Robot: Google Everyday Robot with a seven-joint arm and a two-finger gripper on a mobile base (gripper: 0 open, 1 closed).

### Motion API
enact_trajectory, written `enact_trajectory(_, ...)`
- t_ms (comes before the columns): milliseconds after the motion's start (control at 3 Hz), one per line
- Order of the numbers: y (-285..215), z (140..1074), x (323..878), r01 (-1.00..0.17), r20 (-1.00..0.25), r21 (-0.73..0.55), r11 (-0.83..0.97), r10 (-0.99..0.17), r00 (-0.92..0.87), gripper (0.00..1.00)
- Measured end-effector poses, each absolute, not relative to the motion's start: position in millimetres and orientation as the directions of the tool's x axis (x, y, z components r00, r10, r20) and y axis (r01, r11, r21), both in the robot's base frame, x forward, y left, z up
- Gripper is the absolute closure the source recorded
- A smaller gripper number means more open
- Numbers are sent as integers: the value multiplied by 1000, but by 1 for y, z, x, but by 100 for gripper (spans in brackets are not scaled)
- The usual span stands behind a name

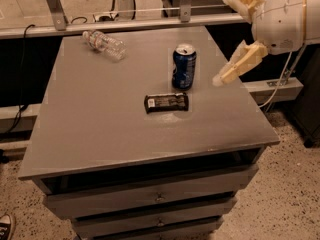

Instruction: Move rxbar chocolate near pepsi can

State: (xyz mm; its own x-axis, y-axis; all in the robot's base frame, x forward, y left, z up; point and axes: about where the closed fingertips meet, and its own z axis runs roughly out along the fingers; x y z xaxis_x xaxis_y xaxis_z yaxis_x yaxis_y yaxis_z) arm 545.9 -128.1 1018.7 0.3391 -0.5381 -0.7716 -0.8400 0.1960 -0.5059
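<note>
1. Gripper hangs in the air at the right edge of the table, up beside the far right corner. Its two pale fingers are spread wide apart, holding and touching nothing.
2. One pepsi can stands upright on the table to the left of the lower finger and apart from it.
3. One rxbar chocolate lies flat just in front of the can, near it but not touching, with its long side across the table.
4. One clear plastic bottle lies on its side near the far left corner, well apart from the can and the bar.
5. Drawers run below the tabletop.
</note>
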Motion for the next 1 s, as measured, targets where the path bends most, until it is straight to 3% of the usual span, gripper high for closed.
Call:
enact_trajectory(667, -202, 1044, 565, -790, -708, -571, 221, -621, 338, 0)
enact_trajectory(1000, -208, 1061, 566, -768, -695, -598, 229, -625, 355, 0)
